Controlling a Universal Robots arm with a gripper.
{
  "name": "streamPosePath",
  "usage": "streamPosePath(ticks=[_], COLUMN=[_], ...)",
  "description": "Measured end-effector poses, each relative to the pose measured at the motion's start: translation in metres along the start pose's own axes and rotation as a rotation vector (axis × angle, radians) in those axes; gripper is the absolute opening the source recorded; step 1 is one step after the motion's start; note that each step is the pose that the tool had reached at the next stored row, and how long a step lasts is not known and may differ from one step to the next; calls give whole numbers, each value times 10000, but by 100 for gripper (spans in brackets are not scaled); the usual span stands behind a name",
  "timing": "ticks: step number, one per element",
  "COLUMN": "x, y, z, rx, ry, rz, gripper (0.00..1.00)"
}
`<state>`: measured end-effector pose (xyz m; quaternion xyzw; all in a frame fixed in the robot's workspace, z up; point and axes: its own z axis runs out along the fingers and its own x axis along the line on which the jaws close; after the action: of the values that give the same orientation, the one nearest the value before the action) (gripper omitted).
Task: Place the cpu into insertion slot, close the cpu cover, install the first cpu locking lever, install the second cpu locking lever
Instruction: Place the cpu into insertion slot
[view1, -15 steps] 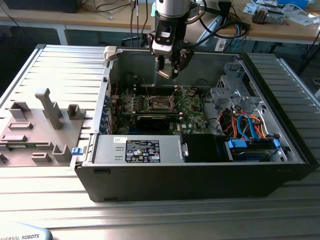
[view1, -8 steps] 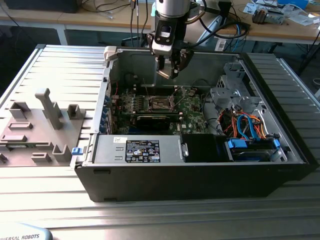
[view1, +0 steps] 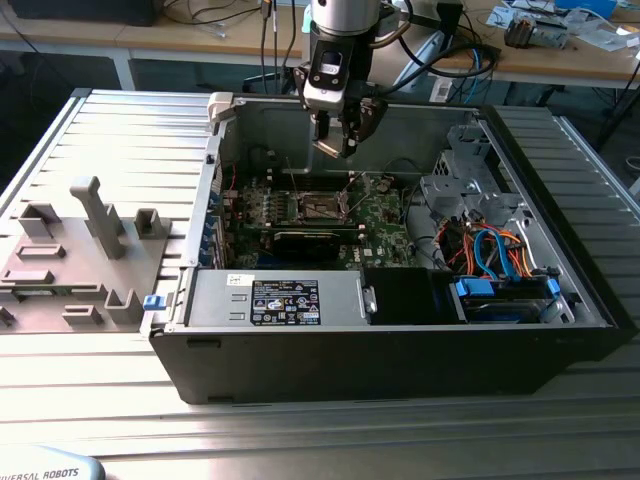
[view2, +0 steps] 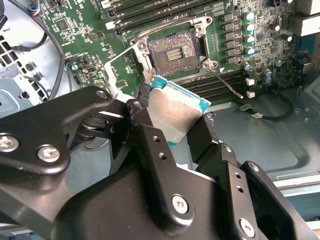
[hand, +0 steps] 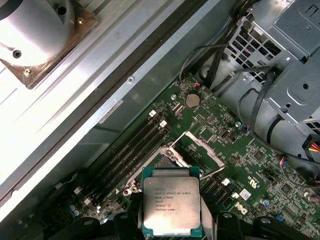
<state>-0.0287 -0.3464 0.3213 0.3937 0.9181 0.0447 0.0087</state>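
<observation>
Hung upper centre of the exterior view, gripper jaws clamped on the cpu, above the empty insertion slot, with cpu cover raised, nothing seated or locked

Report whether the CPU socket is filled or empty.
Empty: the square dark silver-rimmed socket shows bare contacts in the second wrist view; the flat silver-topped square chip sits clamped in the black pincer.

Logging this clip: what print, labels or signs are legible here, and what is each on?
Little can be quoted with confidence.
On the cpu, held in the gripper: several lines of print on its metal top, partly legible, roughly 'Intel Xeon E5-1630V3' and '3.70GHZ'.
On the power supply label: dense print, blurred.
On the white sticker beside it: unreadable.
</observation>
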Motion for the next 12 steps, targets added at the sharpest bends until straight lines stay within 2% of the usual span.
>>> streamPosePath(ticks=[12], x=[0], y=[0], z=[0], rx=[-1], ry=[-8], rz=[78], gripper=[54])
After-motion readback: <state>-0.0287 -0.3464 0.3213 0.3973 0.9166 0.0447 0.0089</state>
